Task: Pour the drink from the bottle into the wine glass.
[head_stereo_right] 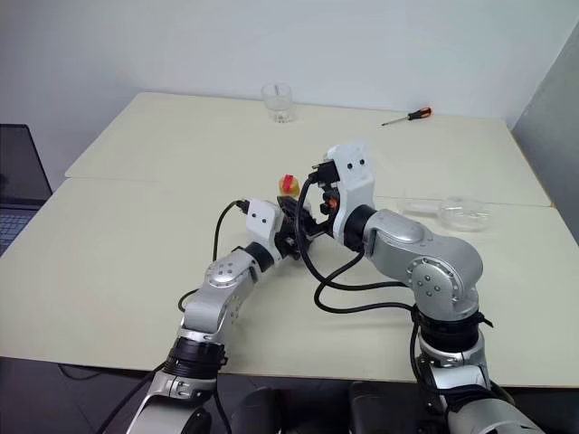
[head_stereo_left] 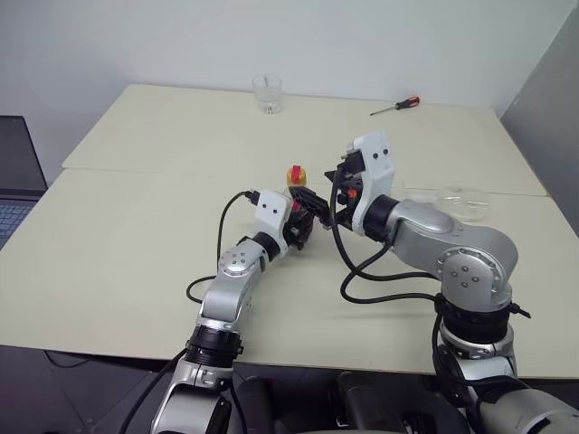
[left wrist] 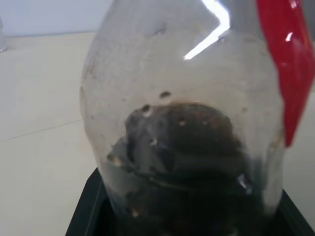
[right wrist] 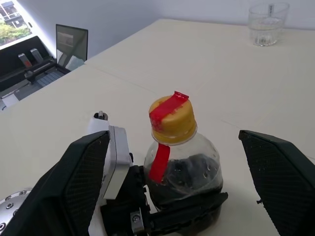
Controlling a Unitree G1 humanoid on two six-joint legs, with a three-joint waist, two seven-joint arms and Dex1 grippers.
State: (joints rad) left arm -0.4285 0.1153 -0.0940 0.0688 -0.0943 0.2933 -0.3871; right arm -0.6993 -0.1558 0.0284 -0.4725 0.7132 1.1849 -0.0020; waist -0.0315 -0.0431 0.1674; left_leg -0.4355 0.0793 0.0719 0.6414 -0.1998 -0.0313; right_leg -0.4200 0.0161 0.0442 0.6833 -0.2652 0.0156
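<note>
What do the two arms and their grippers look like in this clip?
Both arms are silver-grey metal with black joint rings and loose black cables. Each wrist carries a white boxy housing. The left gripper and right gripper have black fingers; the right's broad pads are finely textured.

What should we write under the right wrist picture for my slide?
Left gripper holds the bottle while the open right gripper closes in on its yellow cap.

Bright, even light with soft shadows; in the left wrist view, glare streaks the bottle (left wrist: 197, 98), which looms blurred and close.
</note>
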